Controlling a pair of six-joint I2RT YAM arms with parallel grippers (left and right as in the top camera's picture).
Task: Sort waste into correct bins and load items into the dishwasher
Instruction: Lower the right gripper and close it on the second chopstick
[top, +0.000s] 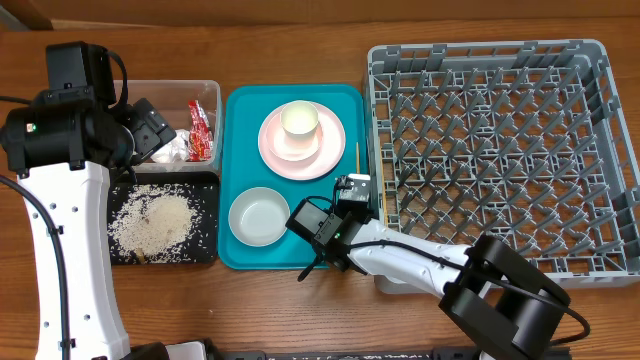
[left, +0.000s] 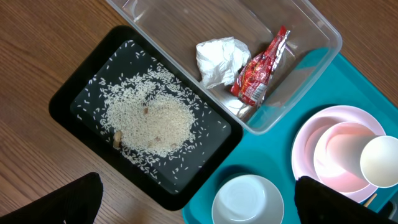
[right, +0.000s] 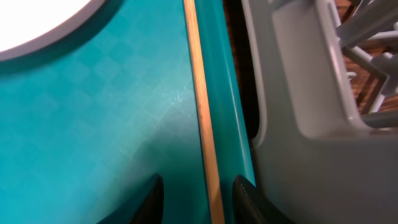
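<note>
Jaws first: right jaws are hanging low over the teal tray (right: 112, 124), standing part open. Their two fingertips (right: 152, 198) are straddling the wooden chopstick (right: 203, 112) with a gap showing on each side, so nothing is being held. Chopstick is lying flat along the tray's right rim, just beside the grey dishwasher rack (right: 323, 149), which is sitting on the desk (top: 250, 310) close against the tray. Left jaws are gaping wide and empty, hovering above the black tray of rice (left: 74, 106) and the clear bin (left: 311, 37), where a crumpled tissue (left: 217, 59) and a red wrapper (left: 261, 65) are lying. White bowl (top: 258, 216) and pink plate (top: 335, 145) with its stacked cup (top: 299, 120) are sitting on the teal tray. Step in hand, as I am judging it: picking up the chopstick for loading into the rack. Next move is calling for a slight drop and a squeeze square across the thin stick; it is hugging the rim, so the outer finger is risking a snag on the tray edge
</note>
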